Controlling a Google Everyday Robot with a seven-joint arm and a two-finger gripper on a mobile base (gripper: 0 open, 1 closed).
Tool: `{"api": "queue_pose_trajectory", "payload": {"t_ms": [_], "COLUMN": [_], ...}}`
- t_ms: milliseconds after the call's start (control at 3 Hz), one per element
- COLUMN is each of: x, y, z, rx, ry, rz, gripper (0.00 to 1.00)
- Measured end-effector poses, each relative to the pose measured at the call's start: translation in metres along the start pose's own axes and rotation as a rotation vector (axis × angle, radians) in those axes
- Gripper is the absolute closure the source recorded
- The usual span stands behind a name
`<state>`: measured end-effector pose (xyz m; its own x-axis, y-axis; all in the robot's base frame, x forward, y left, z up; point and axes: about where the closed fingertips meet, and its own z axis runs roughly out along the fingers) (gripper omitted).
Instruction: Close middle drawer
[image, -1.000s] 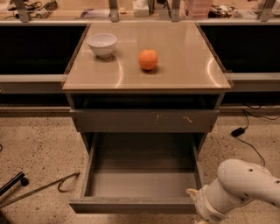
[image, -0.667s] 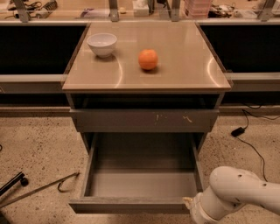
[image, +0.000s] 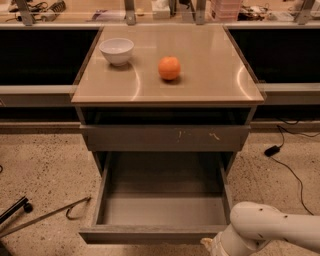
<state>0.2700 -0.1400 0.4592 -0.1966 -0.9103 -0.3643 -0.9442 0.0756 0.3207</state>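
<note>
My claw (image: 209, 246) sits at the bottom edge of view, just beside the right end of the plain front of the wide grey metal middle drawer (image: 150, 234). It is open; I cannot tell whether it is touching. The drawer stands pulled far out below the scratched grey drawer front (image: 165, 138), showing its deep grey box. I judge the whole push inward is left. Above, the tan surface (image: 215, 60) carries 1 white bowl (image: 116, 50) and 1 round orange fruit (image: 169, 68).
</note>
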Motion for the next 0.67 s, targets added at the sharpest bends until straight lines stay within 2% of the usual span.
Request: {"api": "queue_pose_trajectory", "payload": {"t_ms": [667], "x": [0.0], "y": [-0.03], "z": [0.033], "rx": [-0.031], "ry": [-0.124], "rz": [-0.004], "gripper": [0.0]}}
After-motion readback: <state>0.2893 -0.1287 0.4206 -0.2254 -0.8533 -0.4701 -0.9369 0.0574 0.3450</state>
